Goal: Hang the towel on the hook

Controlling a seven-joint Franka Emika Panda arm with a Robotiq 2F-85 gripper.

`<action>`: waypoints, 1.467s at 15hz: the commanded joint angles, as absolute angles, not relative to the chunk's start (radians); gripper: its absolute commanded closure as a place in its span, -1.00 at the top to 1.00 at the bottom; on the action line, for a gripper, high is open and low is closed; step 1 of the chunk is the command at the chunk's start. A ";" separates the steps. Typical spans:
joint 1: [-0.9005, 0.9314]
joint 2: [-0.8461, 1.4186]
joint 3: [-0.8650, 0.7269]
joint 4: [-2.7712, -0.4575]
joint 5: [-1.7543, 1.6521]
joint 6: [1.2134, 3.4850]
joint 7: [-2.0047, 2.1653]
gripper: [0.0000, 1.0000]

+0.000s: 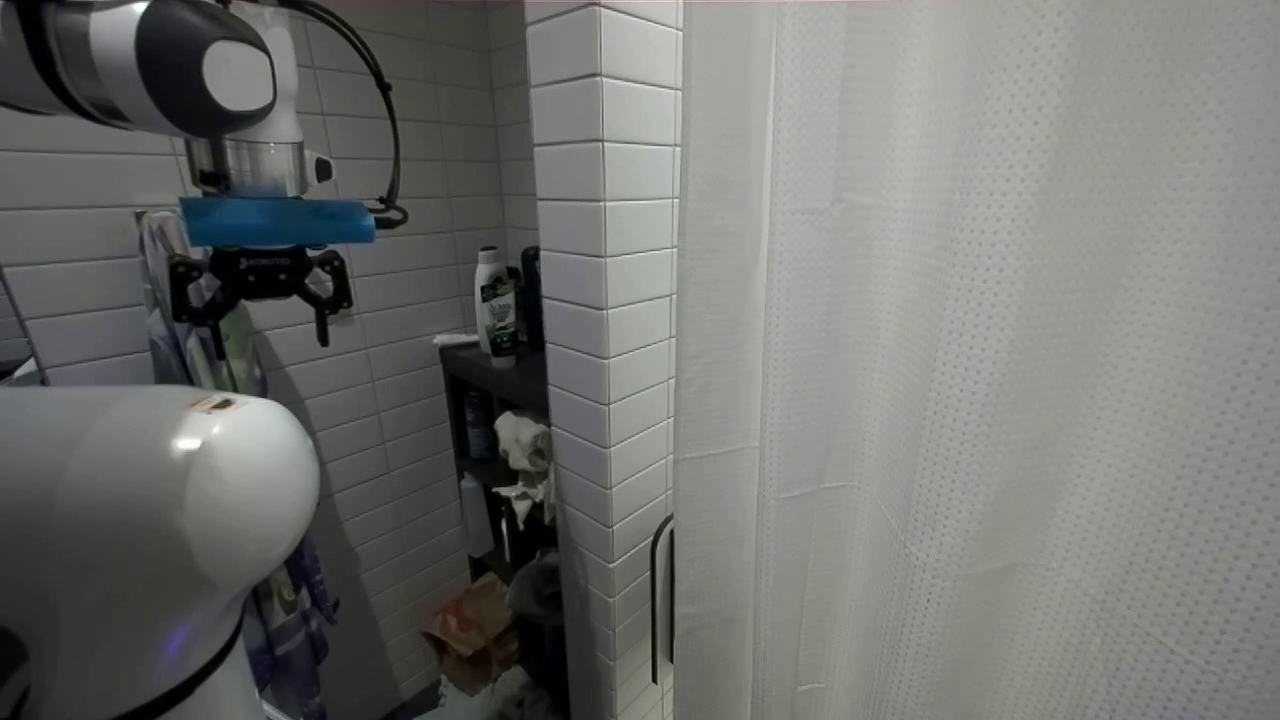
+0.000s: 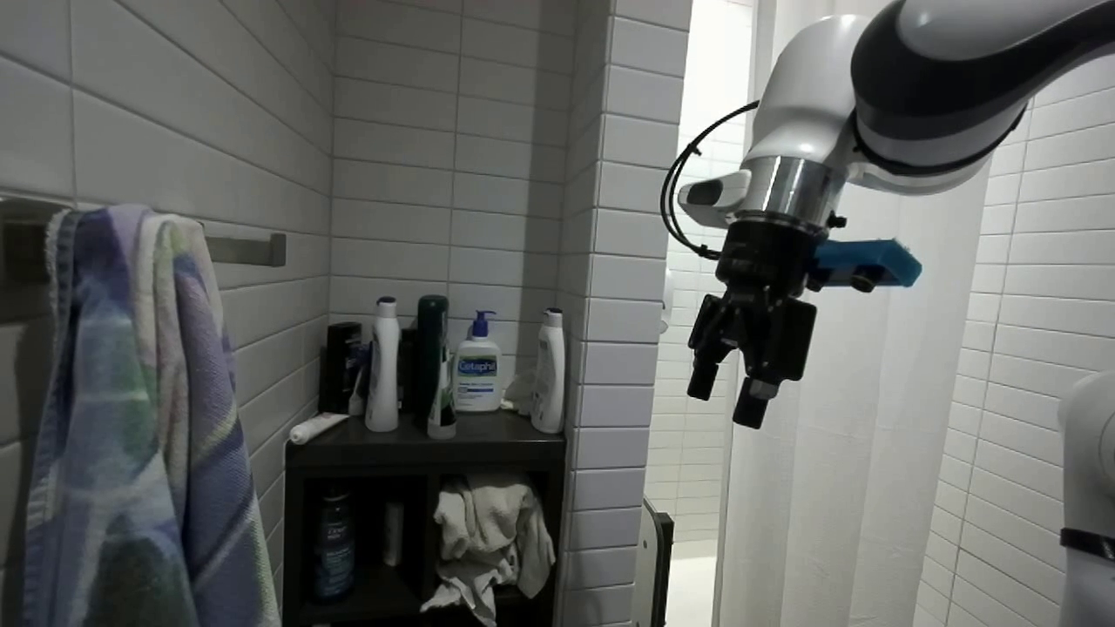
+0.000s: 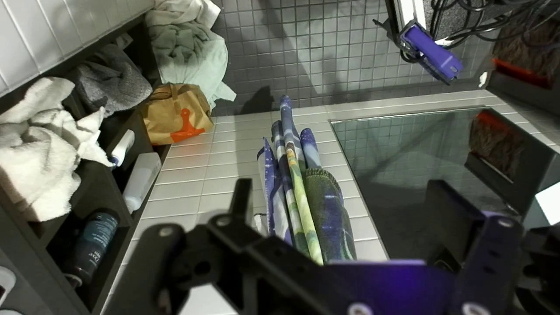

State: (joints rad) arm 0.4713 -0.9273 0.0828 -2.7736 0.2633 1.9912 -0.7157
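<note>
Purple-and-green towel (image 2: 131, 392) slung over metal bar (image 2: 253, 250) on tiled wall (image 2: 200, 104), well apart from fingers (image 2: 751, 407), picture-left of them in exterior view. Fingers spread wide, nothing in their grip. No hook I can spot, guessing bar counts. Main worry imo: folds hang as loose layers, so pinching just one could drag towel off lopsided. Wrist view has towel beyond fingers, nearer picture-left one, so straight approach might shove folds instead of straddling them. Going too deep could jam fingers on bar or wall.
</note>
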 commanded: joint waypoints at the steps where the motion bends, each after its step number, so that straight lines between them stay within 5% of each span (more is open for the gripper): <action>1: 0.511 -0.905 0.082 -2.757 0.267 2.006 -0.734 1.00; 22: 0.654 -0.677 0.088 -2.700 0.274 2.188 -0.907 1.00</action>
State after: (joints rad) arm 0.6348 -0.7173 0.1072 -2.7226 0.2677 2.1778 -0.8632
